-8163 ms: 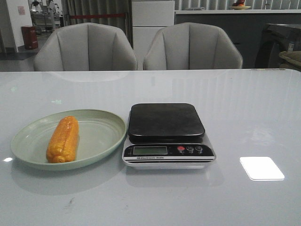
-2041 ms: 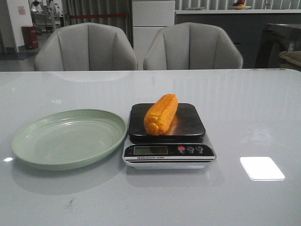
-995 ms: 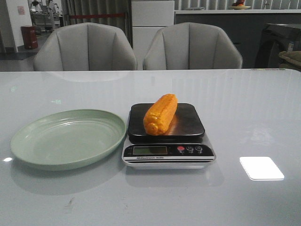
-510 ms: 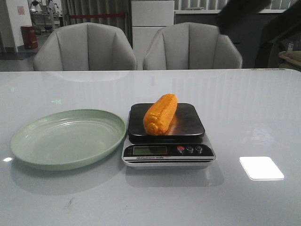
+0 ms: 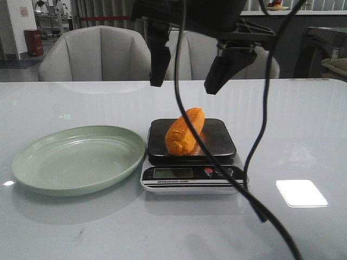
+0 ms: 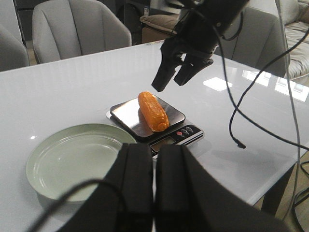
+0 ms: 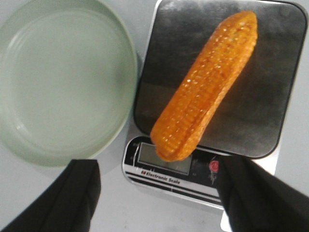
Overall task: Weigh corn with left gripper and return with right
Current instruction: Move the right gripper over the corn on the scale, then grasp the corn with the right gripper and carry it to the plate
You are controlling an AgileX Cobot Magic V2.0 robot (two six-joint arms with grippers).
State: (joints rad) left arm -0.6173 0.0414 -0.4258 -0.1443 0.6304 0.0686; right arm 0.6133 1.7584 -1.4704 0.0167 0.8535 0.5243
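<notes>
1. Corn (image 5: 185, 131): lies diagonally on the scale (image 5: 192, 140), frame centre; plate (image 5: 76, 158) at left.
2. Right gripper (image 5: 187, 69): jaws wide, above the cob.
3. Left gripper (image 6: 153, 166): fingers together, empty.
4. Cob likely rigid, light, rounded; grip mid-length.

Right claw (image 5: 187, 73): matte black throughout, two blocky fingers (image 5: 159, 62) tapering to blunt tips, mounted under a dark angular housing. Black cables (image 5: 260, 130) hang from it in loose loops. Left claw (image 6: 153, 179): same matte black, smooth flat-sided fingers, one thin black cable across its body.
</notes>
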